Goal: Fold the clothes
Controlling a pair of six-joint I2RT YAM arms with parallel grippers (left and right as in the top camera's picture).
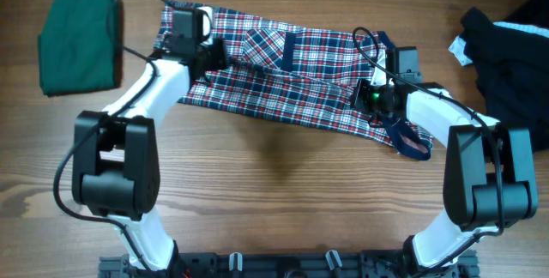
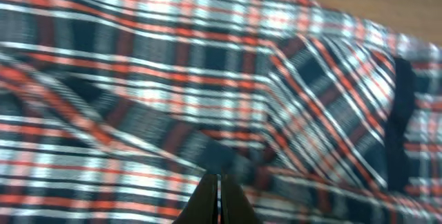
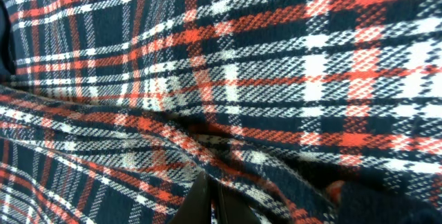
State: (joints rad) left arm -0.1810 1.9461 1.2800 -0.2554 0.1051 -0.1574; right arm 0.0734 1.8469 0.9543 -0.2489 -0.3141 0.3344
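The plaid dress (image 1: 300,63) lies stretched crosswise over the far middle of the table, its navy strap (image 1: 410,141) trailing at the right. My left gripper (image 1: 220,55) is over its left part and my right gripper (image 1: 367,98) on its right part. In the left wrist view the fingers (image 2: 219,198) are pressed together above the plaid cloth (image 2: 207,79), with nothing between the tips. In the right wrist view the fingers (image 3: 214,200) are shut on a fold of the plaid (image 3: 276,79). A navy-trimmed pocket (image 1: 273,48) shows on top.
A folded dark-green garment (image 1: 79,42) lies at the far left. A black garment (image 1: 510,63) with a bit of white is heaped at the far right. Bare wooden table (image 1: 283,192) shows in front of the dress, between the two arm bases.
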